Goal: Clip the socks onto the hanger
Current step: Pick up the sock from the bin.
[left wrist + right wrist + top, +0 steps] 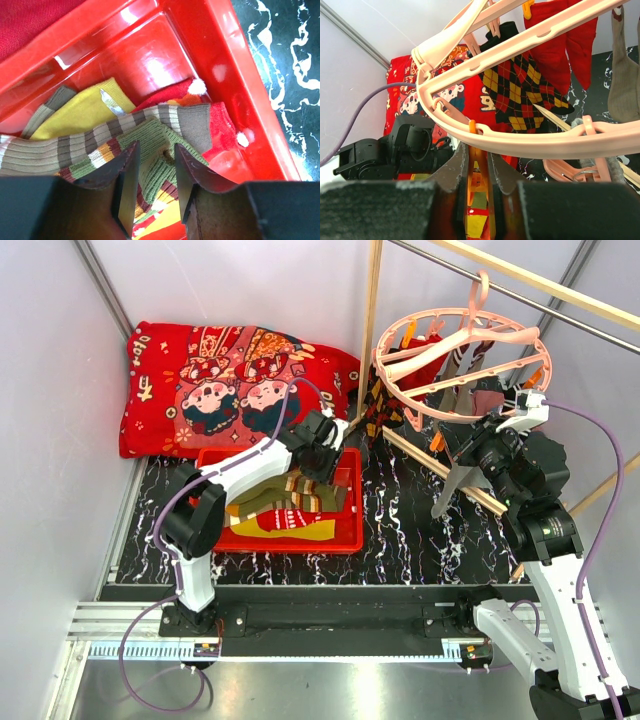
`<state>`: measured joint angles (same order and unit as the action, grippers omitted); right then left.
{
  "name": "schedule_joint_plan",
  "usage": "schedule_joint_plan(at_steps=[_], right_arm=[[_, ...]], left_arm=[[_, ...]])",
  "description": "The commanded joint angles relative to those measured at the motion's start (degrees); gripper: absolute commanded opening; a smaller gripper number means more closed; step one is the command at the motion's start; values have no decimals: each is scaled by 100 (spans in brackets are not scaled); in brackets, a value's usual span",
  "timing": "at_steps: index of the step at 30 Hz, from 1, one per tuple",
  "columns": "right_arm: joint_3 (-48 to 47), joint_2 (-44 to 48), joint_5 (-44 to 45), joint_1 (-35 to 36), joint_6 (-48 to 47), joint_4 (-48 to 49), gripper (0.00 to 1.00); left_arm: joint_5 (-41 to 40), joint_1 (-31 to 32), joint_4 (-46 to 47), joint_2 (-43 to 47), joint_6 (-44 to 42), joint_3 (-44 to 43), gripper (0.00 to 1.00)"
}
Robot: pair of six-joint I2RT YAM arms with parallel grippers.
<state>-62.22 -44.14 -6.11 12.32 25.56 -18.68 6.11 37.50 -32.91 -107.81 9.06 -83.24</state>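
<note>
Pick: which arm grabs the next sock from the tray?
Left: left gripper sits in the red tray, jaws astride the olive striped sock; right gripper is at the hanger, shut on an orange clip.

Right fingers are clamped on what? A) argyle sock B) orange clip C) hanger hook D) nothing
B: the right wrist view shows the right fingers closed on an orange clip hanging under the hanger ring.
</note>
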Motion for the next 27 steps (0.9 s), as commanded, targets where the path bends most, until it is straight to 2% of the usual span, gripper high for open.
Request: schedule_joint_plan(at_steps=[1, 12, 18, 19, 23, 27], right_arm=[[-124, 2, -13, 16, 28, 180, 9], [-124, -16, -4, 25, 10, 180, 9], [-124, -42, -22, 16, -7, 180, 9], [-133, -42, -22, 16, 1, 180, 9], [-133, -16, 13, 16, -16, 189, 9], [-142, -16, 5, 16, -25, 180, 9]], left_arm=[[-13, -41, -31, -82, -27, -192, 36], [-30, -23, -313, 32, -71, 229, 37], [-171, 3, -357, 49, -106, 344, 31], [-163, 12, -374, 67, -115, 352, 29], [-189, 12, -436, 233, -141, 274, 10], [-347, 3, -515, 672, -220, 142, 0]])
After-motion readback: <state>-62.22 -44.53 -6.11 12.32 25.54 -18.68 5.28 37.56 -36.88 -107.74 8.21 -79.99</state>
